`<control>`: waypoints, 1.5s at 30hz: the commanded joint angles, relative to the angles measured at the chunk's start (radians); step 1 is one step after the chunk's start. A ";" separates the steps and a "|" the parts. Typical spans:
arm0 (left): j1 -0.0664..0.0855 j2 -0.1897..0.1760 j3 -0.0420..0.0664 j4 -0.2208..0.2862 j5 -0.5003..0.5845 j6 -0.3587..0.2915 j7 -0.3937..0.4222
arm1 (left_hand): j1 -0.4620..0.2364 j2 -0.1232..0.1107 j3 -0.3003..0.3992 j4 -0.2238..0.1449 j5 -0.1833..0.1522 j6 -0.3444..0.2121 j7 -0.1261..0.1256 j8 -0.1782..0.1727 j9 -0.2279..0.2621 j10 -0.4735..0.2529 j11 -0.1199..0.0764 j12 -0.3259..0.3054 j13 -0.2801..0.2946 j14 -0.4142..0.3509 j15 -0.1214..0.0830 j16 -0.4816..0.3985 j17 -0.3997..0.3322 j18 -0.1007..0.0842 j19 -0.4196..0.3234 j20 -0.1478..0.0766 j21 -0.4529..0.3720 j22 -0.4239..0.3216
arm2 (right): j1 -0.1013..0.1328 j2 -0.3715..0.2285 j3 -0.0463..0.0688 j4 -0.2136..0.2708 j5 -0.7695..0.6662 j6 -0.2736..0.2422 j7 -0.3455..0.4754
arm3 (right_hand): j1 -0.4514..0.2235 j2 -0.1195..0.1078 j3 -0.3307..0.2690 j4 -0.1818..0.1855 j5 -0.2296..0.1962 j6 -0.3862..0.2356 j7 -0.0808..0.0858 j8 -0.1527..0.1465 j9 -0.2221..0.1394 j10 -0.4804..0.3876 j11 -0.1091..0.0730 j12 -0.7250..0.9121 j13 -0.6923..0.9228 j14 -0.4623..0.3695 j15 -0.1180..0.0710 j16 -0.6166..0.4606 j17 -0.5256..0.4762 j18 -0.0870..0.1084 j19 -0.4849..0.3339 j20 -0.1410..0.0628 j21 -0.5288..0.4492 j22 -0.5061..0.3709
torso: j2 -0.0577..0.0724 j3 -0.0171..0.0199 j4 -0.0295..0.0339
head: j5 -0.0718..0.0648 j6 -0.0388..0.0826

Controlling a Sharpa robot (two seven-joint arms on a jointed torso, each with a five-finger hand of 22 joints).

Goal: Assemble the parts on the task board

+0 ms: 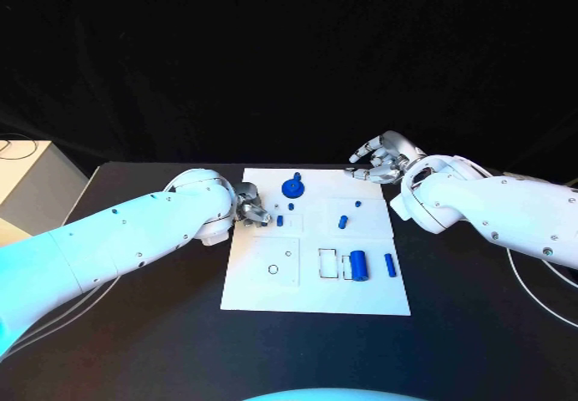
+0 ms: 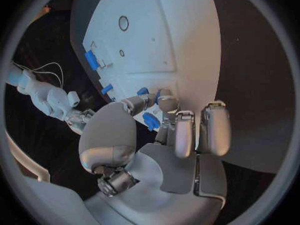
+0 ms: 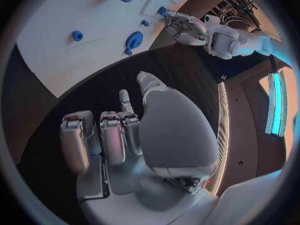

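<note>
The left hand [image 1: 250, 209] hovered over the near-left part of the flat white rectangular task board [image 1: 316, 296], fingertips pinching a small blue plastic peg [image 2: 150, 121]. Just beyond those fingertips sat another short blue peg [image 1: 280, 221]. Beyond that, toward the board's far edge, stood a round blue knobbed part [image 1: 293, 187].

The right hand [image 1: 383, 160] hung off the board's far right corner, fingers loosely curled, holding nothing.

The pinch looked shallow, so the peg could probably twist or drop if the fingers shifted, and a tilted peg would likely jam at its hole.

The peg's own heading was hard to read between the fingertips. A large blue cylinder [image 1: 357, 265], well toward the robot from both hands, lay with its long axis running away from the robot.
</note>
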 commanded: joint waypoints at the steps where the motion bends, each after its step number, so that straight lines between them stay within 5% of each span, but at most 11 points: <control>1: -0.011 0.008 -0.008 -0.013 0.006 0.032 -0.009 | 0.000 -0.011 0.101 -0.112 -0.002 -0.009 -0.007 0.005 -0.007 0.006 -0.003 0.005 0.001 0.106 -0.008 0.004 0.263 -0.020 0.004 0.000 0.002 0.029 | 0.000 0.000 0.000 0.003 -0.010 0.012 0.005 | -0.010 0.001 -0.007 0.000 0.004 -0.006 -0.001 0.004 0.001 0.093 -0.005 -0.001 0.252 0.104 -0.004 0.006 0.263 -0.007 0.105 -0.006 0.006 0.264 | 0.001 -0.0002 -0.0001 | -0.001 0.000; 10: -0.011 0.011 -0.008 -0.023 0.005 0.032 -0.009 | 0.002 -0.033 -0.016 -0.043 -0.011 -0.001 -0.012 0.014 -0.048 0.004 -0.007 0.006 0.005 0.106 -0.012 0.004 0.263 -0.020 0.006 -0.004 -0.001 0.029 | 0.000 0.000 0.000 0.005 -0.010 0.011 0.005 | -0.010 0.001 -0.007 0.000 0.004 -0.006 -0.001 0.004 0.001 0.093 -0.005 -0.001 0.252 0.104 -0.004 0.006 0.263 -0.007 0.105 -0.006 0.006 0.264 | -0.001 -0.0006 0.0012 | -0.001 -0.002; 25: -0.011 0.003 -0.008 -0.025 -0.006 0.040 -0.009 | 0.009 -0.055 -0.076 -0.009 -0.013 0.004 -0.013 0.018 -0.071 0.003 -0.007 0.007 0.007 0.106 -0.012 0.004 0.263 -0.020 0.007 -0.004 -0.002 0.029 | 0.000 -0.003 0.000 0.007 -0.010 0.010 0.006 | -0.010 0.001 -0.007 0.000 0.004 -0.006 -0.001 0.004 0.001 0.093 -0.005 -0.001 0.252 0.104 -0.004 0.006 0.263 -0.007 0.105 -0.006 0.006 0.264 | -0.002 -0.0008 0.0017 | -0.003 -0.004; 45: -0.011 -0.006 -0.007 -0.030 -0.029 0.027 -0.010 | 0.032 -0.079 -0.262 0.129 -0.014 0.014 -0.012 0.033 -0.124 0.006 -0.007 0.010 0.017 0.106 -0.012 0.004 0.263 -0.021 0.012 -0.005 -0.002 0.035 | 0.000 -0.007 0.000 0.008 -0.009 0.003 0.009 | -0.012 0.001 -0.007 0.000 0.006 -0.008 -0.002 0.007 0.002 0.092 -0.005 -0.002 0.251 0.104 -0.004 0.006 0.263 -0.007 0.105 -0.006 0.006 0.264 | -0.002 -0.0019 0.0018 | -0.005 -0.004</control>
